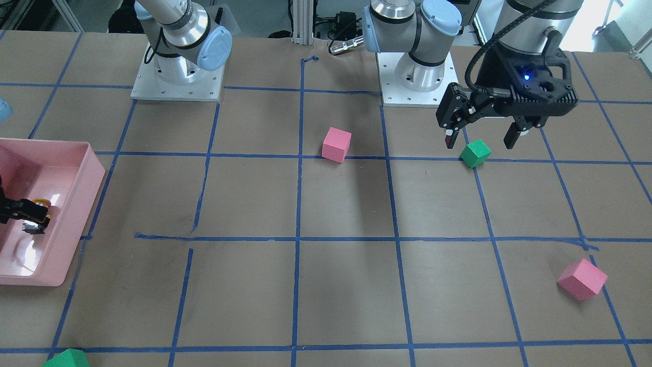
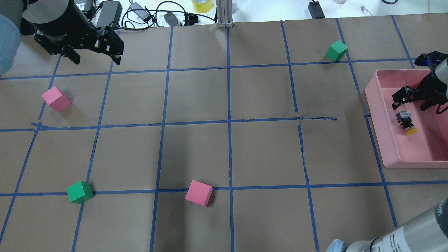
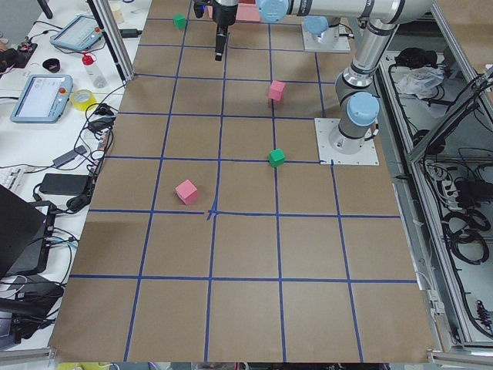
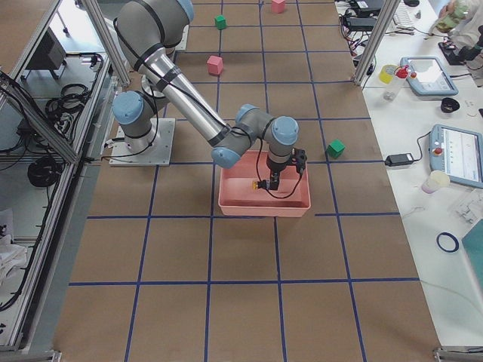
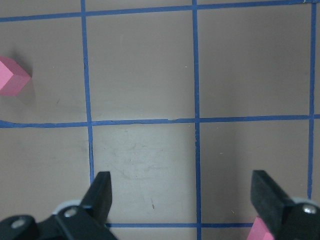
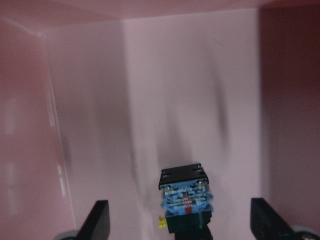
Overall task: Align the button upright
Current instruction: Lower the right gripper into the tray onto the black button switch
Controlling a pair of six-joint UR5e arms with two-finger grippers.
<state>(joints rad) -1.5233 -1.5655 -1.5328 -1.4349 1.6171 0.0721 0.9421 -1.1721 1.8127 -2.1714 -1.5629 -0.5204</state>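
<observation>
1. Jaws on the right arm [image 2: 413, 235] hang released inside the pink tray [image 2: 385, 147].
2. Under them the button [image 2: 406, 123] lies on its side on the tray floor.
3. Left arm [image 2: 52, 17] jaws gape, well apart from the tray.
4. Blue tape grids the brown bench [image 2: 262, 150]; pink cubes [image 2: 198, 193] and green cubes [image 2: 337, 50] sit outside the tray.

The overhead camera looks forward and down on the table [image 2: 196, 154], with the pink tray [image 2: 413, 164] at its right edge. The front-facing one looks steeply down from the opposite side, so the tray lies at its left. Two side cameras look along the table from either end, high and distant. The left wrist camera looks down past the left claw [image 5: 181, 182] at the blue tape grid [image 5: 195, 120]. The right wrist camera sits close inside the tray, over the button [image 6: 186, 197].
</observation>
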